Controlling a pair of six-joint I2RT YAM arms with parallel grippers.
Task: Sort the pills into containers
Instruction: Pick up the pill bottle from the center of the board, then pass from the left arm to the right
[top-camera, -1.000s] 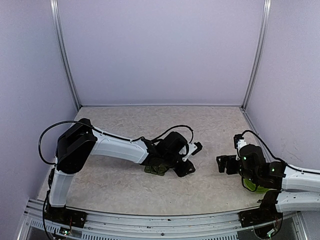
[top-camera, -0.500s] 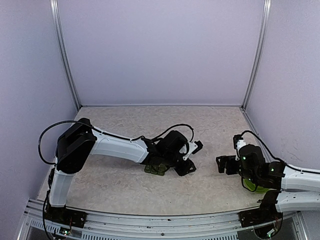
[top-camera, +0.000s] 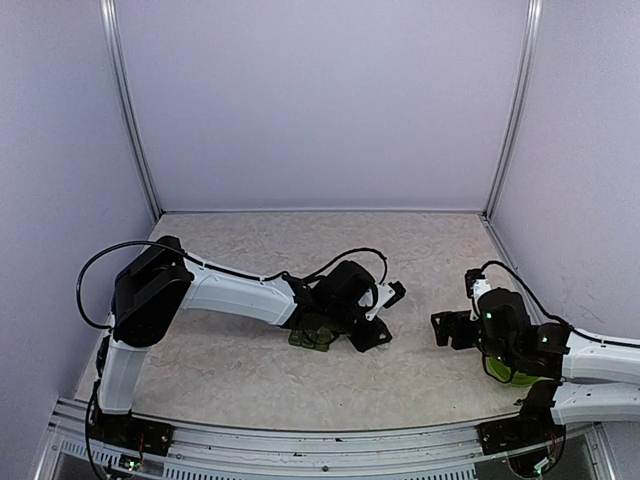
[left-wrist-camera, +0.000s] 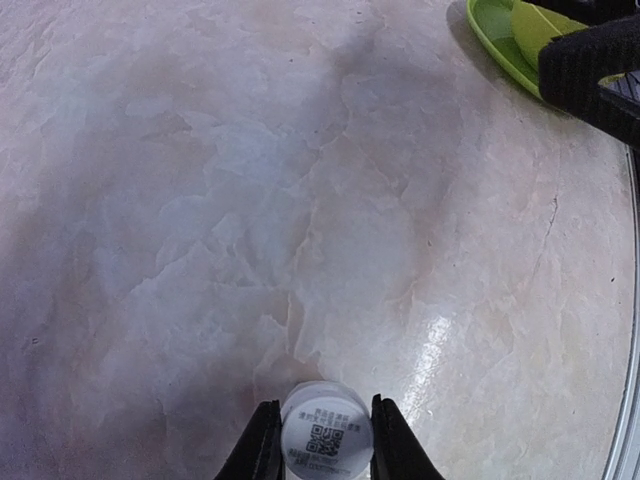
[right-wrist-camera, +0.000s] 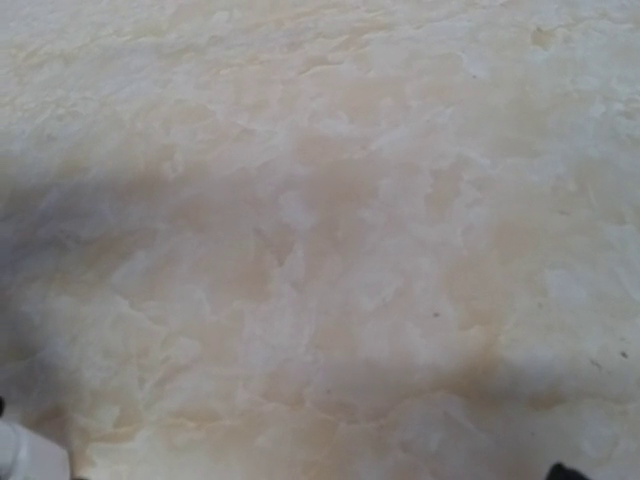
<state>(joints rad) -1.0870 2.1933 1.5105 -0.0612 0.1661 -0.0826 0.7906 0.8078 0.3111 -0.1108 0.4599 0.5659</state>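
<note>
In the left wrist view my left gripper (left-wrist-camera: 324, 425) is shut on a small white round pill (left-wrist-camera: 325, 438) with a QR-code label, held low over the marbled table. In the top view the left gripper (top-camera: 383, 314) reaches to the table's middle and the pill is hidden by the gripper. A dark green container (top-camera: 312, 338) lies partly under the left wrist. A bright green container (top-camera: 505, 372) sits under the right arm and also shows in the left wrist view, the green container (left-wrist-camera: 497, 45) at upper right. My right gripper (top-camera: 450, 328) stands open and empty, facing the left one.
The right arm's black fingers (left-wrist-camera: 598, 68) overlap the green container in the left wrist view. Purple walls close in the back and both sides. The metal rail (top-camera: 300, 445) runs along the near edge. The right wrist view shows mostly bare marbled table (right-wrist-camera: 320, 240).
The left gripper's fingers have drawn slightly closer together in the top view. Both arms have barely shifted.
</note>
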